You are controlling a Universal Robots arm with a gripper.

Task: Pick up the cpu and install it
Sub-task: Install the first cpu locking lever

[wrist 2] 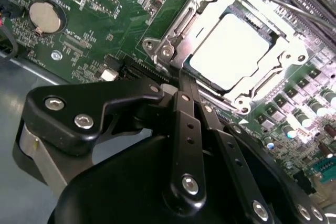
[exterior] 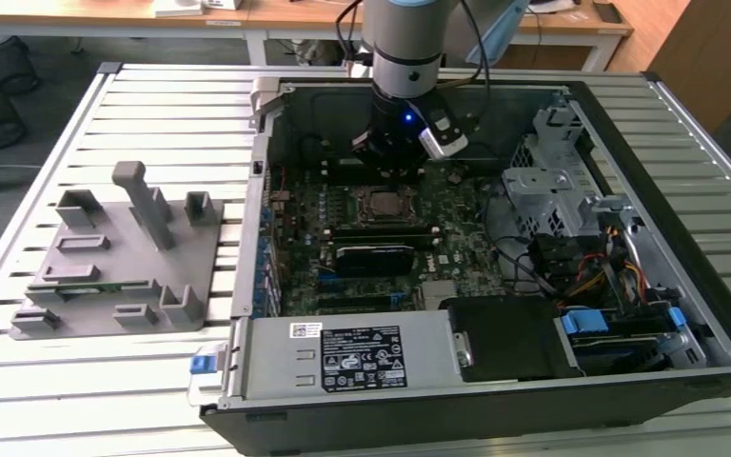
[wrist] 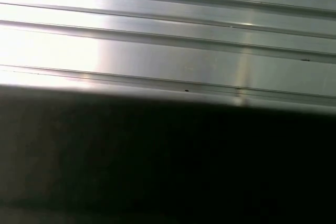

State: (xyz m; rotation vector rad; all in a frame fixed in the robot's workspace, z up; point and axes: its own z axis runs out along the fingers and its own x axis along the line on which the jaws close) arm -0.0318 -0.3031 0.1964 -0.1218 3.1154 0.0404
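**CPU seated in socket, claw just beside it**

Exterior view, left to right: grey plastic fixture block [exterior: 118, 257] on the slatted metal counter [exterior: 163, 95], then the open black computer case [exterior: 493, 381]. Second wrist view: black claw [wrist 2: 185, 80], fingers pressed together and holding nothing, tip just beside the metal socket frame [wrist 2: 173, 40]. The flat square silver-topped cpu [wrist 2: 233, 51] lies inside that frame.

White label [exterior: 363, 357] on the power supply, print unreadable
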